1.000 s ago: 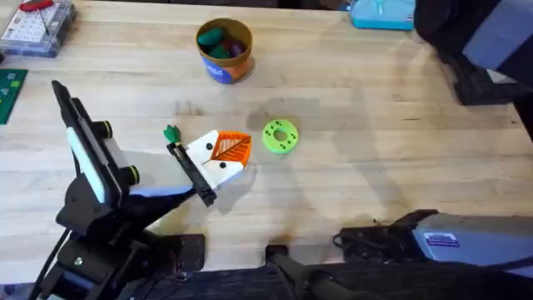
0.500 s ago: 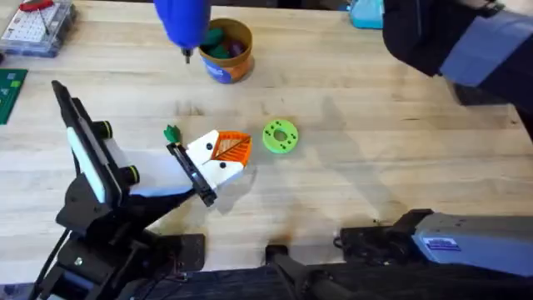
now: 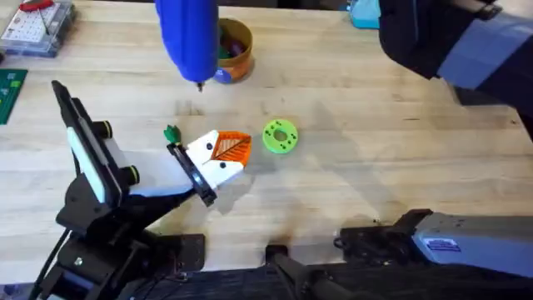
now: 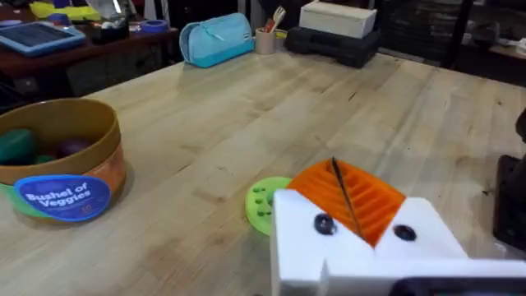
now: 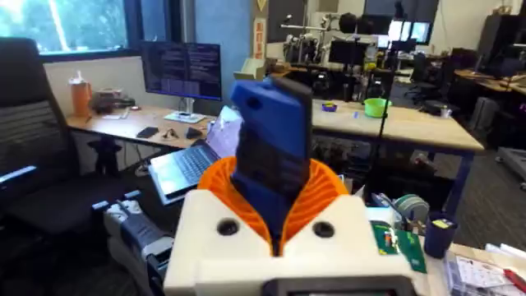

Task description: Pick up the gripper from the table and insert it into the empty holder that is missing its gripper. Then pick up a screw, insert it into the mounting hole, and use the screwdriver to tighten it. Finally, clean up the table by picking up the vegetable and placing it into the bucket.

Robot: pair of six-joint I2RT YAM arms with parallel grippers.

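Right hand (image 5: 275,238) clamps screwdriver (image 3: 188,37) above bucket (image 3: 231,52); left hand (image 4: 362,271) state unclear; bare tabletop (image 3: 400,142) rightward.

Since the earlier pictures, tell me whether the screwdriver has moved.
Yes. The screwdriver entered from the top edge and came down: its bit, earlier level with the bucket, now points below it, nearer the lime-green disc.

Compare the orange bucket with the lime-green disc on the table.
The bucket is an orange cup with upright walls and a blue-and-white label; the lime-green disc is flat. The bucket holds toy vegetables; the disc holds nothing and is pierced by a centre hole and small ones around it. The bucket is wider than the disc. The bucket stands at the far side, partly behind the blue screwdriver; the disc lies mid-table. Both are round.
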